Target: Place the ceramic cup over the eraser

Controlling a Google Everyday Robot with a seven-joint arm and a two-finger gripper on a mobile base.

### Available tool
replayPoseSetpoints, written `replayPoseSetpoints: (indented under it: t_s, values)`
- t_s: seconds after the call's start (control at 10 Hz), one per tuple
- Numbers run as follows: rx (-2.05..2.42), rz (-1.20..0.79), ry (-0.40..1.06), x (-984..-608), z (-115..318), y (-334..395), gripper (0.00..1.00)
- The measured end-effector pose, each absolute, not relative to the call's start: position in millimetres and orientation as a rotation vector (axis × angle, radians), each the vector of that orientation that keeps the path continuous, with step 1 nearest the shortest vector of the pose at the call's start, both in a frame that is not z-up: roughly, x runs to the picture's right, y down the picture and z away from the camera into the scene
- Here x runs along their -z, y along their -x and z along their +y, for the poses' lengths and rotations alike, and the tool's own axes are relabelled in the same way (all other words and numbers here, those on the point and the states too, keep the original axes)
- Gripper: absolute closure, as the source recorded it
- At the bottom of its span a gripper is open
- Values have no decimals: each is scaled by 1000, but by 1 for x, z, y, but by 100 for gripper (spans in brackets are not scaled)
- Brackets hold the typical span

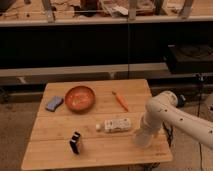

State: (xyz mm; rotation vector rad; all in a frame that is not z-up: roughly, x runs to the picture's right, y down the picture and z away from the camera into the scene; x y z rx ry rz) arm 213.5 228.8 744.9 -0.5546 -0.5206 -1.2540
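Observation:
The eraser [75,142] is a small black block standing near the table's front left of centre. My gripper [142,134] is at the end of the white arm [165,112], low over the table's front right. A pale white shape right under it looks like the ceramic cup [141,141], resting on or just above the wood; the arm hides its top. The cup is well to the right of the eraser, with the bottle between and behind them.
A clear plastic bottle with a white label [115,125] lies on its side mid-table. An orange bowl [80,98] and a blue sponge [54,103] are at the back left, a carrot [120,100] at the back right. Dark shelves stand behind the wooden table [50,155].

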Motion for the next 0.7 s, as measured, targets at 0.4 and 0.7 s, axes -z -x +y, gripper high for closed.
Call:
replayPoseSetpoints:
  t_s: [0.4, 0.7]
  values:
    - [1249, -518, 554, -745, 229, -214, 53]
    - [1249, -519, 552, -744, 229, -213, 54]
